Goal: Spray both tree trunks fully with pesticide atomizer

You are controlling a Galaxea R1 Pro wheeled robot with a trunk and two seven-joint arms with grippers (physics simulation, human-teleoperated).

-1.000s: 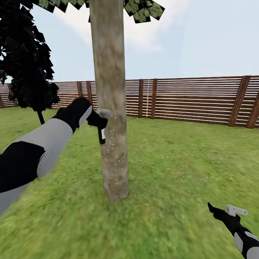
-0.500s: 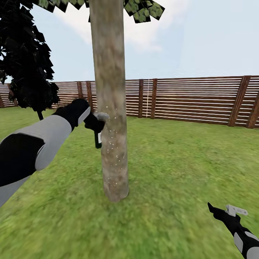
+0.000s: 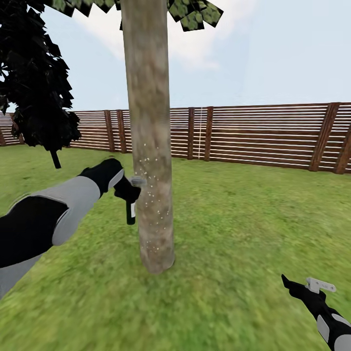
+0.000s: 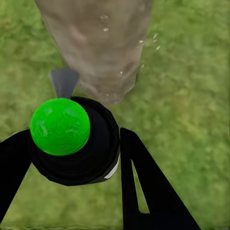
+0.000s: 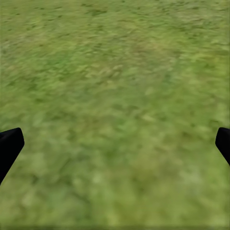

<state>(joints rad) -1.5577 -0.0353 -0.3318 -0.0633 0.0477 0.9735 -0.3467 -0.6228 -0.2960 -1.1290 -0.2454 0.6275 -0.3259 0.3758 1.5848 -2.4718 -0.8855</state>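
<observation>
The atomizer [image 3: 130, 212] was gripped in the left gripper [image 3: 127, 191] (green cap [image 4: 60, 126] seen from the wrist), just beside the trunk [image 3: 151, 146], where pale droplets were scattered. The right gripper [image 3: 297, 286] was held open over grass [image 3: 243, 219].

A fenced garden, outdoors under a pale blue sky [image 3: 273, 48]. Green lawn [image 3: 243, 219] runs back to a brown slat fence [image 3: 263, 134] with wooden posts. A thick grey-brown tree trunk [image 3: 150, 136] rises from the grass, blocky green leaves [image 3: 195, 14] above it; a near-black leafy tree [image 3: 36, 78] stands by the fence.
</observation>
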